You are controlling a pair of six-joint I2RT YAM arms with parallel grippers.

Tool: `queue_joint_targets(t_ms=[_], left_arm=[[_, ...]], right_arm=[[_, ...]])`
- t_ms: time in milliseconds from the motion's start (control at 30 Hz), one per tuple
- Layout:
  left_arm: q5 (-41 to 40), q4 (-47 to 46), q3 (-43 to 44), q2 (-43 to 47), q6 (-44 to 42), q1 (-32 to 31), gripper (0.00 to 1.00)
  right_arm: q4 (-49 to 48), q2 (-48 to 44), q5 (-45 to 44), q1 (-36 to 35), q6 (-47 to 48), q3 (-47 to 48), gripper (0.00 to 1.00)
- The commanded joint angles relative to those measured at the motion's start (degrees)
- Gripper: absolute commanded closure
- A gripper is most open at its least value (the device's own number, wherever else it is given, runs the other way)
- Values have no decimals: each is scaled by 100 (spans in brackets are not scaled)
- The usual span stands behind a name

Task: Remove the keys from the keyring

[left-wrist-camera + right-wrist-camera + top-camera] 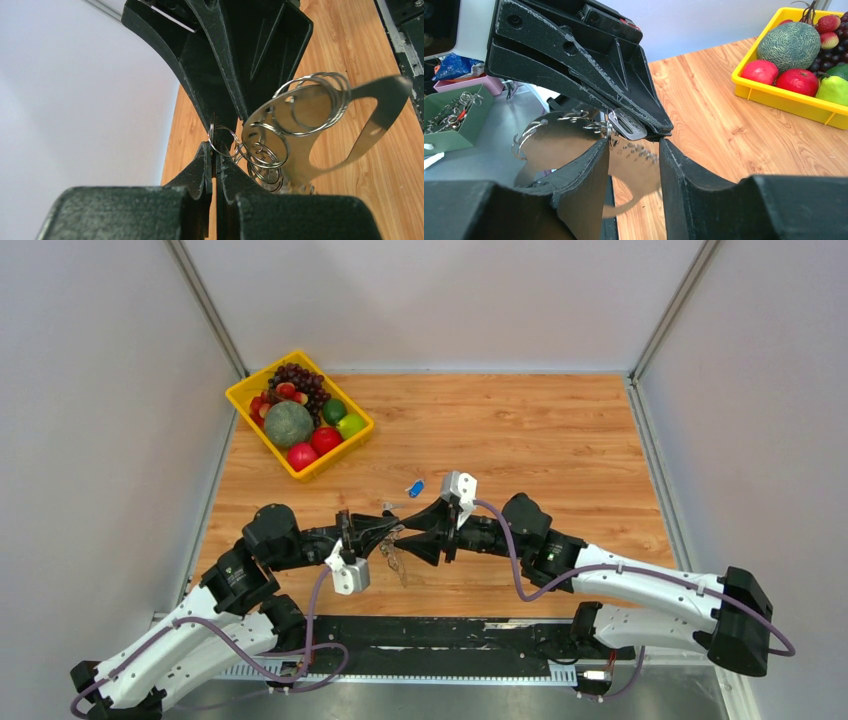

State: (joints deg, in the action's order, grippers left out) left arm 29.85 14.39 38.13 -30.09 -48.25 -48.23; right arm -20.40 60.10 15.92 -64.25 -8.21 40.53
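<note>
1. A yellow basket (258, 436) of fruit sits at the far left of the counter (560, 440).
2. The left hand (215, 152), fingers pressed together, pinches the thin wire keyring (231, 130) above the counter.
3. The keys (393, 558) hang bunched from it, between both hands.
4. The right hand (634, 145) faces the left, fingers apart either side of the bunch; whether they touch it is unclear.
</note>
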Motion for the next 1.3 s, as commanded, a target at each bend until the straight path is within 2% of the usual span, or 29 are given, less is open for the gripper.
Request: queue_joint_targets(t_ms=[0, 267, 367, 533, 600, 1000, 1033, 1133, 1200, 1267], left_arm=[[246, -523, 90, -43, 148, -37, 100], [137, -591, 55, -45, 224, -35, 100], [127, -606, 55, -26, 244, -37, 100], [110, -613, 41, -27, 239, -36, 100], [96, -620, 39, -28, 250, -37, 100], [-127, -707, -21, -4, 360, -35, 100], [-119, -708, -24, -3, 364, -33, 100], [-95, -733, -14, -7, 369, -32, 100], [-93, -754, -7, 0, 383, -37, 100], [-86, -788, -4, -1, 405, -38, 100]], right_arm=[[-328, 169, 34, -141, 26, 251, 56], [-502, 318, 34, -224, 3, 288, 57], [-489, 320, -2, -236, 26, 293, 65], [-410, 257, -118, -237, 81, 284, 95], [-402, 196, -166, -237, 68, 251, 100], [-307, -346, -431, -237, 42, -41, 100], [-306, -354, -422, -237, 20, -31, 95], [-339, -326, -368, -233, -36, -1, 88], [-437, -303, -369, -237, -100, 0, 77], [-487, -269, -339, -238, -143, 7, 73]])
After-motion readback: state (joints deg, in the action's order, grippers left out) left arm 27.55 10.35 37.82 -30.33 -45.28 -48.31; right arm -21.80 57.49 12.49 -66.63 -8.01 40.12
